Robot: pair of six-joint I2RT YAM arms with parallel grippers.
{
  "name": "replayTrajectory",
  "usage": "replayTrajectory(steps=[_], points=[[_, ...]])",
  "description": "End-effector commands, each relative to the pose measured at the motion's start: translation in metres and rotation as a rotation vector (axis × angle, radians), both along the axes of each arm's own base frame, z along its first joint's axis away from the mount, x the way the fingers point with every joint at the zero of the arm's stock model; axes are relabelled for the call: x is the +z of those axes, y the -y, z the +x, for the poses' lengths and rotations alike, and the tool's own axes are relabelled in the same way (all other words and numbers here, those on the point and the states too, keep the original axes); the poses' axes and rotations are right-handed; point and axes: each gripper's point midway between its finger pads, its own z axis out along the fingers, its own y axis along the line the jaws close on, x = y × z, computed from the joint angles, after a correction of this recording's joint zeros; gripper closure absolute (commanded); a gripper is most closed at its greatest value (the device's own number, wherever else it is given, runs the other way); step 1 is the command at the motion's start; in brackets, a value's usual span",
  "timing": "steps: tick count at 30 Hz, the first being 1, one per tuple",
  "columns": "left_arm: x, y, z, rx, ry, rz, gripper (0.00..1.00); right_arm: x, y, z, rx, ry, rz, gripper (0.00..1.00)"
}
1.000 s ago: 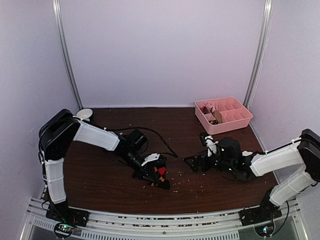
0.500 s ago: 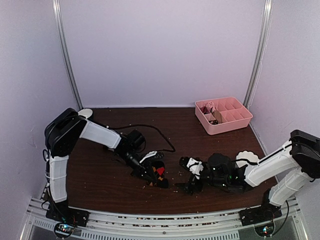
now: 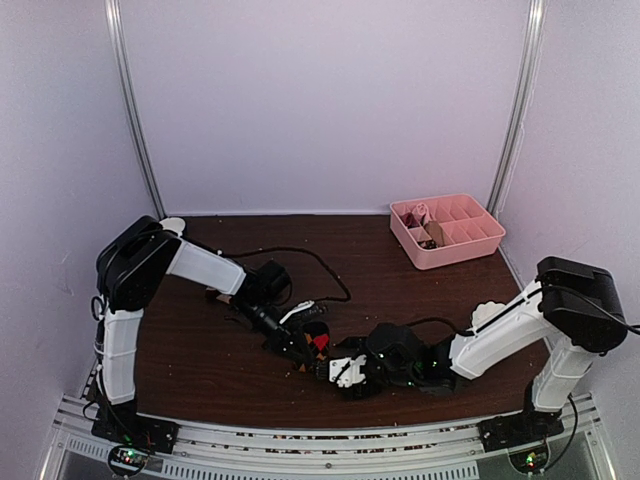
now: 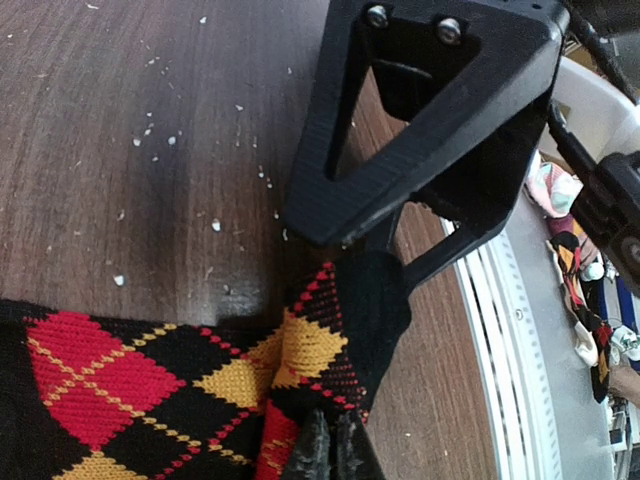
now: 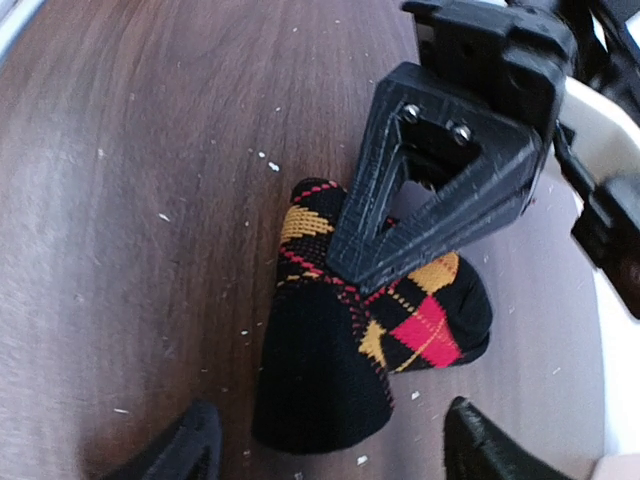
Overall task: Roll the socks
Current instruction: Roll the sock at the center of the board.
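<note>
Clearly the left gripper (image 4: 325, 452) is clenched, its tips pinching a fold of the black argyle sock (image 5: 330, 370) with red and orange diamonds. The sock lies bunched on the dark wooden table (image 3: 200, 370), near the front edge, roughly midway between the two arm bases. The right gripper (image 5: 335, 445) stands released, its fingers (image 5: 190, 445) spread to either side of the sock's dark end, clear of the cloth. White crumbs dot the wood. A pink divided tray (image 3: 470, 245) sits well apart at the far right.
</note>
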Motion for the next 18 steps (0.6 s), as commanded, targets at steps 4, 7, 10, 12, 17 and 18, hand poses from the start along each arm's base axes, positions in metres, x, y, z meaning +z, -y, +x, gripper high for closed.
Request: replayTrajectory(steps=[4,7,10,12,17,18], points=[[-0.052,-0.027,-0.006,0.022,-0.025,0.220,1.00,-0.018,0.008,0.009,0.061,0.187,-0.197,0.38],[-0.051,-0.026,-0.005,0.020,-0.029,0.221,1.00,-0.023,0.006,0.007,0.088,0.198,-0.225,0.42],[-0.051,-0.026,-0.005,0.019,-0.030,0.222,1.00,-0.025,0.002,0.003,0.119,0.214,-0.241,0.45],[-0.052,-0.026,-0.004,0.018,-0.034,0.224,1.00,-0.029,0.000,-0.001,0.148,0.212,-0.264,0.47],[-0.053,-0.026,-0.004,0.017,-0.038,0.230,1.00,-0.039,-0.003,-0.008,0.187,0.209,-0.307,0.53],[-0.053,-0.026,-0.004,0.017,-0.037,0.230,1.00,-0.039,-0.005,-0.009,0.186,0.203,-0.305,0.56]])
